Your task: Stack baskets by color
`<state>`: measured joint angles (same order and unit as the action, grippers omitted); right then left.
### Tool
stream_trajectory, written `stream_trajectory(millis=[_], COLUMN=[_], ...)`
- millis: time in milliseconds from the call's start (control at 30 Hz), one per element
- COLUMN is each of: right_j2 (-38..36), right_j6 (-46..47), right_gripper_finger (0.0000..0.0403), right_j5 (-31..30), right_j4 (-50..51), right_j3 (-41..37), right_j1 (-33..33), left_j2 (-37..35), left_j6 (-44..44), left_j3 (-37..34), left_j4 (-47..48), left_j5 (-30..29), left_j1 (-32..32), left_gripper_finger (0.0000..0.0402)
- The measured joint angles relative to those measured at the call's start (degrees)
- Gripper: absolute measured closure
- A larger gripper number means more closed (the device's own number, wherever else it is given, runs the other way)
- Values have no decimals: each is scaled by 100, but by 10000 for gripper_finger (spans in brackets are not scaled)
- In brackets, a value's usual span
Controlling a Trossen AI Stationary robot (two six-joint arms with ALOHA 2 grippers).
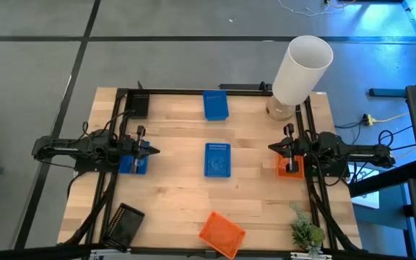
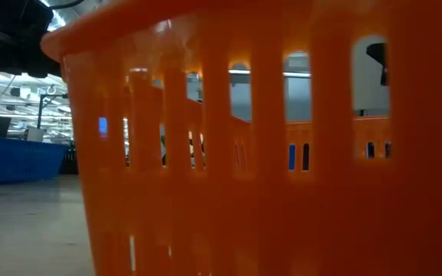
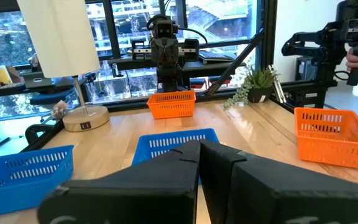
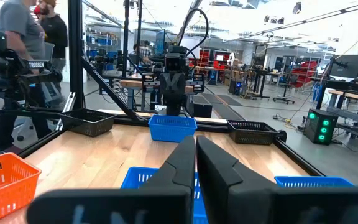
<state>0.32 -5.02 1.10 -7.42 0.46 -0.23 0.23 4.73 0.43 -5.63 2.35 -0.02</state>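
Observation:
Three blue baskets rest on their bottoms on the wooden table: one at the far middle [image 1: 215, 105], one in the centre [image 1: 217, 159] and one under my left arm [image 1: 132, 164]. One orange basket [image 1: 289, 167] sits under my right arm, another [image 1: 221, 235] at the near edge. Black baskets lie at the near left [image 1: 123, 225] and far left [image 1: 137, 105]. My left gripper [image 1: 152, 150] [image 3: 199, 155] stands shut, level, above the table's left side. My right gripper [image 1: 271, 147] [image 4: 195, 149] stands shut, level, above the right side. Both point toward the centre.
A tall white cylinder [image 1: 302, 68] on a round base stands at the far right corner. A small green plant [image 1: 305, 232] sits at the near right corner. A black frame [image 1: 193, 90] runs along the table's edges. In the low view the near orange basket [image 2: 282, 153] fills the picture.

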Motion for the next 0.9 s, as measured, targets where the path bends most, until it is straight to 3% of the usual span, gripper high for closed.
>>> stream_trajectory(millis=[167,267,367,467,667,900], right_j2=[0,0,-1,-2,0,-1], right_j6=[59,34,-155,-300,-316,-309], right_gripper_finger=[386,386,386,386,386,386], right_j5=[4,2,-2,-2,-4,-4], right_j4=[-2,-10,-11,-11,-11,-11], right_j3=[1,0,0,-2,-2,-1], right_j1=[0,0,0,0,0,-1], left_j2=[1,7,27,256,1344,3154], left_j6=[24,68,-98,-144,-1345,-3426], left_j3=[2,119,614,1281,2696,4110], left_j4=[-8,-53,170,1038,2429,4203], left_j5=[-37,-373,-466,-491,-936,-738], left_j1=[1,1,1,1,1,-1], left_gripper_finger=[401,401,401,401,401,401])
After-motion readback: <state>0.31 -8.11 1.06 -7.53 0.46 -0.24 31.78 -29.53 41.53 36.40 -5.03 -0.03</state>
